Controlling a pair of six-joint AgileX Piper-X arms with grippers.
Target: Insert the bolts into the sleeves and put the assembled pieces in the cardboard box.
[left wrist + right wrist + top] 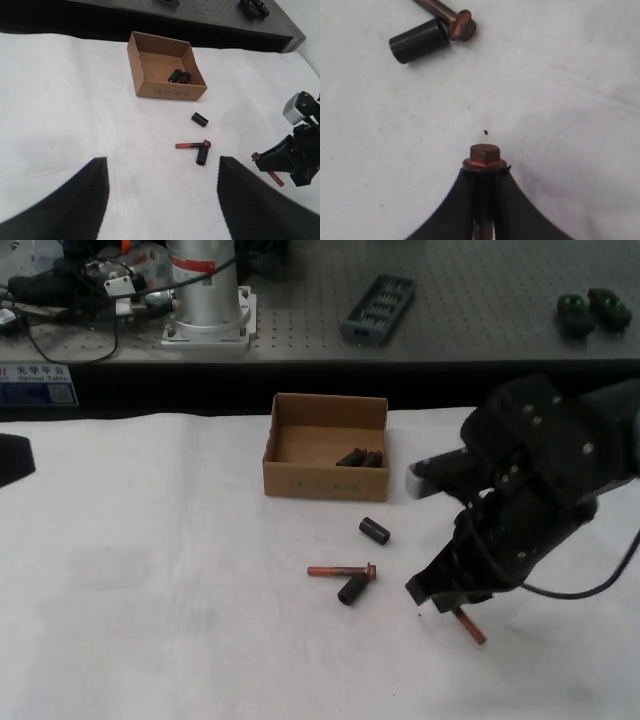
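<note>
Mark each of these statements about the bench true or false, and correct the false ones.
1. The right gripper is shut on a bolt. True.
2. The cardboard box is empty. False: two dark pieces lie in it.
3. A loose bolt lies on the white cloth with a sleeve beside its head. True.
4. The left gripper holds a sleeve. False: it is open and holds nothing.

Cardboard box (pixel 325 482): brown paperboard, matt. Bolt (pixel 341 570) in front of box: coppery metal, dull sheen. Sleeve (pixel 375 531) between bolt and box: black, smooth, matt. Table cover (pixel 150 590): white cloth, softly creased. Left end effector (pixel 162 158) fingers (pixel 85 200): black, fine woven texture.
</note>
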